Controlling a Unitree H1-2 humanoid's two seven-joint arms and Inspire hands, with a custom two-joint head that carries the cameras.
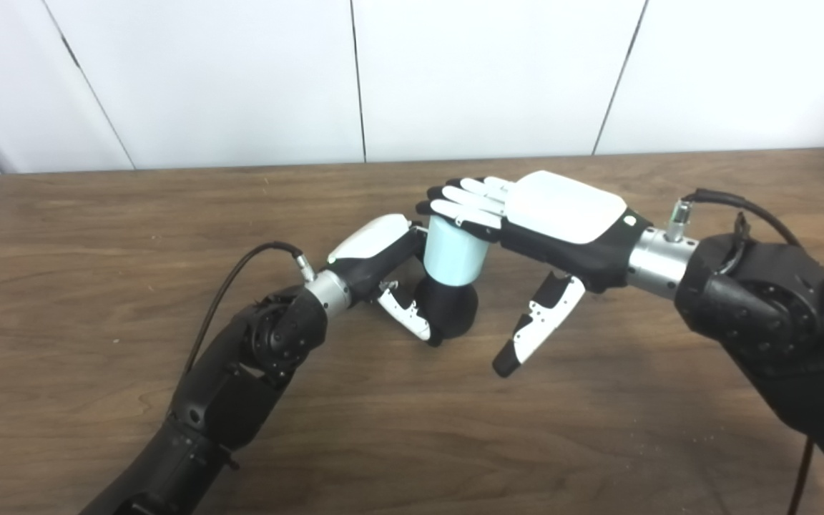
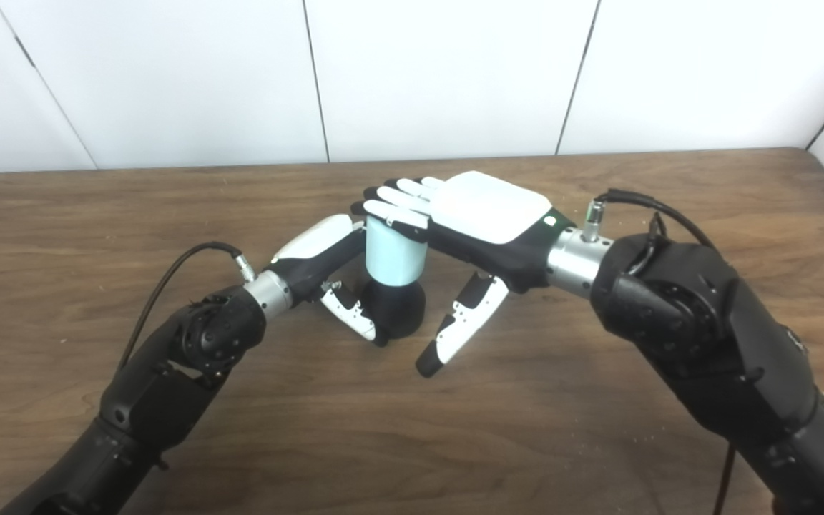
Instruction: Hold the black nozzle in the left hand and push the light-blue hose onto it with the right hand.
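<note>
A black nozzle [image 1: 449, 307] stands upright on the wooden table [image 1: 97, 236] near its middle. A short light-blue hose [image 1: 453, 254] sits on top of the nozzle, its lower end over the nozzle's upper part. My left hand [image 1: 383, 268] is wrapped around the nozzle from the left, thumb across its front. My right hand [image 1: 537, 222] lies flat, palm down, with its fingers [image 1: 466, 204] spread and resting on the hose's top end; its thumb [image 1: 537, 325] hangs down free to the right of the nozzle.
White wall panels [image 1: 483, 71] rise behind the table's far edge. Cables loop from both wrists. Bare tabletop lies to the left, right and front of the hands.
</note>
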